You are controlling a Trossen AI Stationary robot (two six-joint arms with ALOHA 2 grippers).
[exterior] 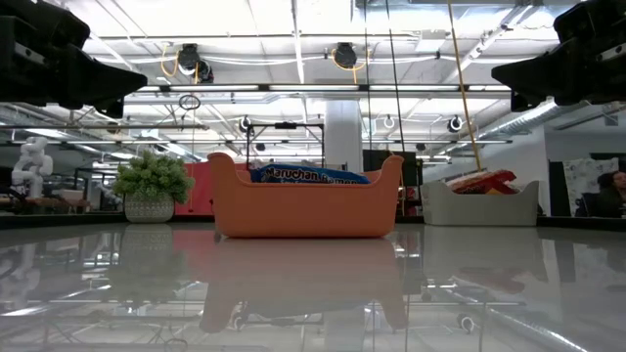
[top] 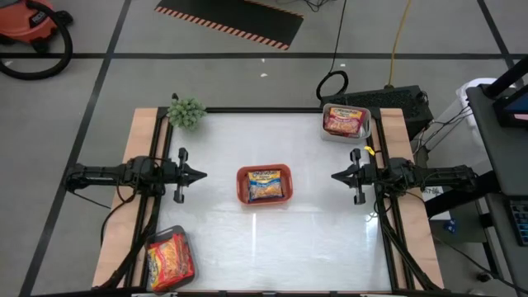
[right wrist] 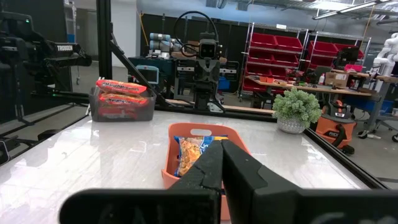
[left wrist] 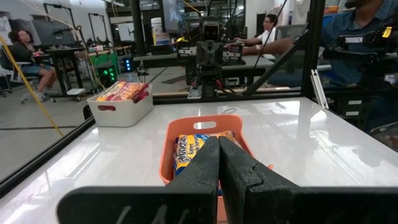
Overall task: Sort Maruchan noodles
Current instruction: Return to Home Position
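Blue-yellow Maruchan packets (top: 265, 185) lie in an orange-red tray (top: 242, 185) at the table's middle; in the low view the tray (exterior: 306, 210) holds a blue packet (exterior: 308, 175). Red-pink packets (top: 345, 120) fill a pale tray (top: 329, 132) at the far right corner. Orange-red packets (top: 168, 258) sit in a clear tray (top: 170, 234) at the near left corner. My left gripper (top: 203, 174) hovers shut left of the middle tray, and my right gripper (top: 334, 175) hovers shut to its right. Both point at it, above the table.
A small potted plant (top: 186, 111) stands at the far left corner. Bare white tabletop lies between the trays. A black frame (top: 272, 109) edges the table. People sit at desks in the room beyond, seen in the left wrist view.
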